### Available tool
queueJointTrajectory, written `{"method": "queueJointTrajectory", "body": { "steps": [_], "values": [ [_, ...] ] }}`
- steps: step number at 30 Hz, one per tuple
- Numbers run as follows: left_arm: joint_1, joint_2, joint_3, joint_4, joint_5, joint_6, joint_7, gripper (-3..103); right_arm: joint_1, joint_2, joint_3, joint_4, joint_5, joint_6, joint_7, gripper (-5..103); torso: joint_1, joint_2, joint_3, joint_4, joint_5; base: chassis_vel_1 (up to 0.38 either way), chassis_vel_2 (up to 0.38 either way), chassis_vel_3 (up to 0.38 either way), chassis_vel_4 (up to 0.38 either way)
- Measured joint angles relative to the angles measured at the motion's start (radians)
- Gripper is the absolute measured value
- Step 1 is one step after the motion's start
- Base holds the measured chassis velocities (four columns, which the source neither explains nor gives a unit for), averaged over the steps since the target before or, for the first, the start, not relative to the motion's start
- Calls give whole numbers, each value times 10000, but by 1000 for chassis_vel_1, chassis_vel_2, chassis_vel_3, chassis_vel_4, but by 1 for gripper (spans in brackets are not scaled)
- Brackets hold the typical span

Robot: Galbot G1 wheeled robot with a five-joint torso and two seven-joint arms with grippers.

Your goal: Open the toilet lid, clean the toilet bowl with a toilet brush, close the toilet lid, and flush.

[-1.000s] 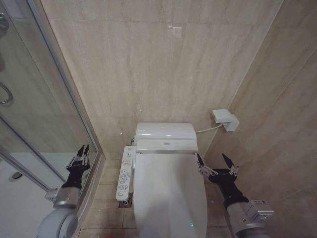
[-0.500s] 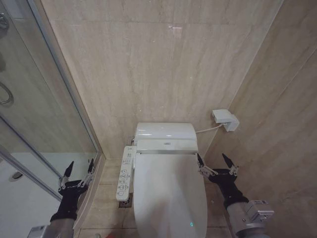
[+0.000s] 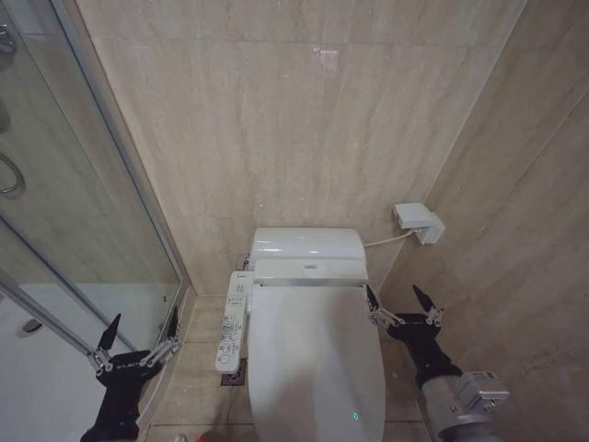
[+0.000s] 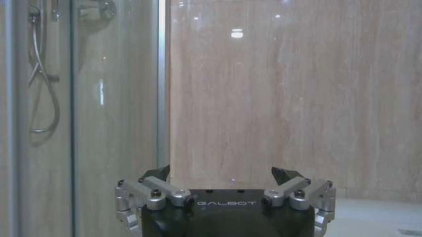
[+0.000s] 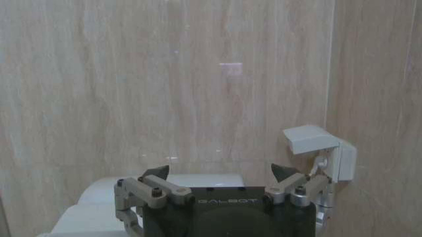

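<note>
Now, from the head view, we see the toilet lid (image 3: 313, 359) lying shut over the bowl, smooth white top facing up, with the control panel (image 3: 233, 322) along its left edge. Our right gripper (image 3: 401, 304) hovers just beside the lid's right edge, fingers spread wide, holding nothing. Our left gripper (image 3: 138, 334) sits low by the glass shower door (image 3: 83, 221), well apart from the toilet, fingers wide too.

Over to the left wrist view: the left gripper (image 4: 224, 174) faces the tiled wall (image 4: 290, 98), fingers wide apart.

Right wrist view: the right gripper (image 5: 221, 173) is spread wide, the white tank (image 5: 99, 190) beyond it and a wall socket box (image 5: 323, 148) nearby.
</note>
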State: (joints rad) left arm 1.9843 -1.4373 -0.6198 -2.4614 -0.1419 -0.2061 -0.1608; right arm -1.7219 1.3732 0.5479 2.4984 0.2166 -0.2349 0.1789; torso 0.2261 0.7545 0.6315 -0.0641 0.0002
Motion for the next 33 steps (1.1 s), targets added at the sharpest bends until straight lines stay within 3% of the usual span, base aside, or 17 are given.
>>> {"method": "queueJointTrajectory", "body": {
  "steps": [21, 33],
  "values": [
    [573, -444, 519, -182, 750, -174, -165, 100, 0, 0, 0, 0, 0, 0, 0, 100, 0, 0, 0, 0, -1, 0, 0, 0, 0],
    [568, -446, 532, -162, 776, -161, -186, 100, 0, 0, 0, 0, 0, 0, 0, 100, 0, 0, 0, 0, -1, 0, 0, 0, 0]
  ]
}}
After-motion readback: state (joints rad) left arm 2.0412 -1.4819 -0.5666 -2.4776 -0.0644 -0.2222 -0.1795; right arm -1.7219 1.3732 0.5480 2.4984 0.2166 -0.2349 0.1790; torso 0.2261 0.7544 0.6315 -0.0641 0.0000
